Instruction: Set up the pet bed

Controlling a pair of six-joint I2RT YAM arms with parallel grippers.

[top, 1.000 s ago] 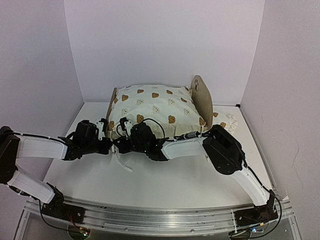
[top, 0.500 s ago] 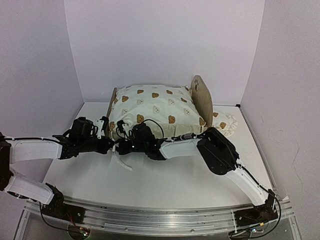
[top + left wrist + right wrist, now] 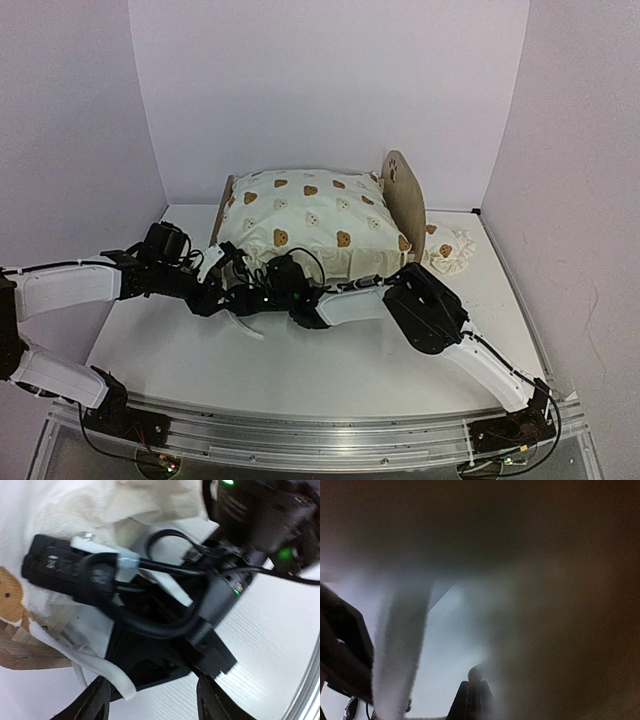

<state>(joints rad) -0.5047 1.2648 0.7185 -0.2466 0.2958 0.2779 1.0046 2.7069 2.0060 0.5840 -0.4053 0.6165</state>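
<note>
— Where is the pet bed (image 3: 300, 262)?
— At the back of the table (image 3: 330, 365), about midway across; its light-wood frame runs side to side, with the tall rounded end board (image 3: 405, 200) on the right and a lower one just showing at the left.
— And the bedding?
— The duvet (image 3: 310, 215), cream with brown bears, lies puffed up over the frame and hides the base; the pillow (image 3: 447, 250) is off the bed, on the table just beside the right end board.
— Where are the arms?
— Both reach to the bed's near left corner; the right arm stretches low across the table from the right side, and the right gripper (image 3: 250, 292) sits at the duvet's near edge.
— Is it holding anything?
— Its jaws are closed; its own camera is smothered in blurred cloth, so I cannot tell whether any fabric is pinched.
— And the other one?
— The left gripper (image 3: 155, 707) hangs just to the left of it, jaws well apart with nothing between them; its camera looks onto the right arm's black wrist and looping cables (image 3: 165, 625); a white tie string (image 3: 243, 325) curls on the table just in front of both.
</note>
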